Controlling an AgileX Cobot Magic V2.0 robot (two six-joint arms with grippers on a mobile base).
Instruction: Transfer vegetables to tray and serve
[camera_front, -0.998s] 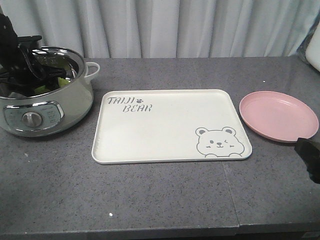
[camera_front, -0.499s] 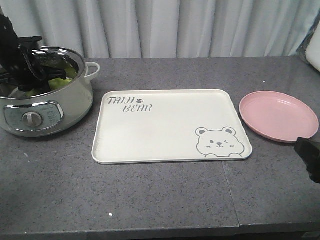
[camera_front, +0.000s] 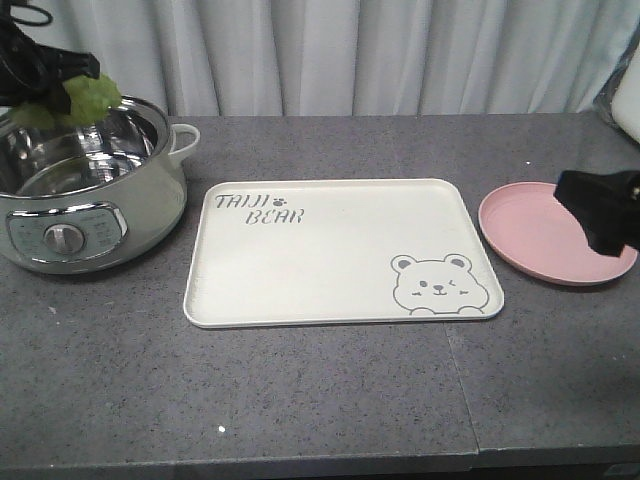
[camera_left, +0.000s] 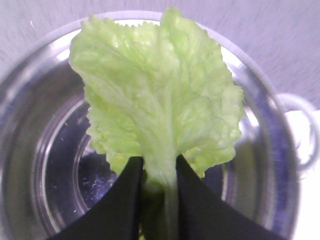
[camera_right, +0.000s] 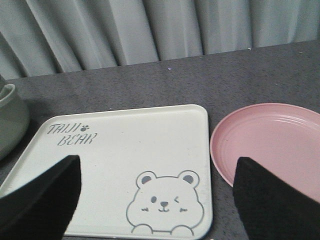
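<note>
Now: lettuce leaf held over the pot, tray bare

Your lettuce leaf (camera_left: 155, 100) hangs in the air above the open pot, ruffled blade spread out and pale rib running down into the left gripper (camera_left: 157, 162). Its two black fingers are pinched onto the base of that rib, one on each side, so the jaws are nearly closed with only the stem between them. From the front view you can see the leaf sitting just above the pot's back-left rim.

Below it, the pot (camera_front: 150, 190) shows a shiny steel interior; it has a dial on its front and a white handle facing the tray. That tray (camera_front: 330, 250) lies flat just to the right of the pot, with its "TAIJI BEAR" lettering and winking bear uncovered.

Next along, the pink plate (camera_front: 530, 230) rests near the tray's right edge, apart from it. Your right gripper (camera_right: 155, 165) hovers there with its jaws spread wide and nothing between them; in the front view it overlaps the plate's right side.

Everything stands on a grey speckled countertop (camera_front: 330, 400), with a pale curtain (camera_front: 350, 50) behind.
</note>
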